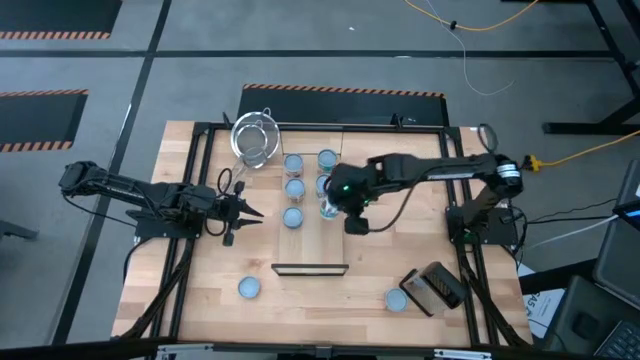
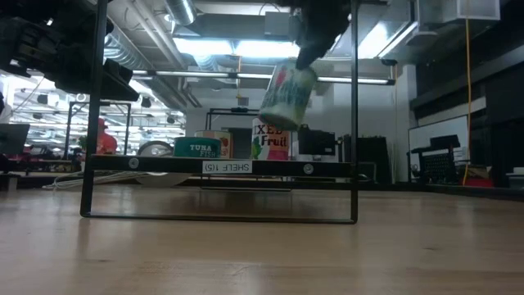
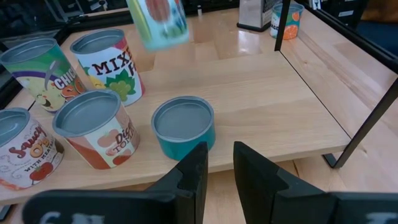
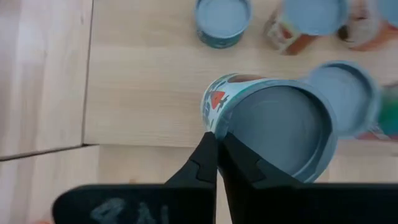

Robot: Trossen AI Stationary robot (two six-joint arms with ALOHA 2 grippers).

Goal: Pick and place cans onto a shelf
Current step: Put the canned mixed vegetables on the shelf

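The right end effector [image 1: 331,207] is clenched on the rim of a fruit can [image 2: 287,94], which hangs tilted above the shelf [image 1: 312,240] at the centre of the high view. Judged from here, the can should be levelled before it is lowered and set clear of the five cans already standing on the board, the teal tuna can [image 3: 183,126] being the nearest. The left end effector [image 1: 250,212] waits left of centre, fingers slightly parted, grasping nothing.

The wooden worktop [image 1: 200,280] fills the frame's middle. A wire strainer [image 1: 254,138] sits above centre, a dark box [image 1: 432,287] at lower right, and loose cans [image 1: 248,288] lie along the bottom. Beyond lies a grey floor with hazard stripes.
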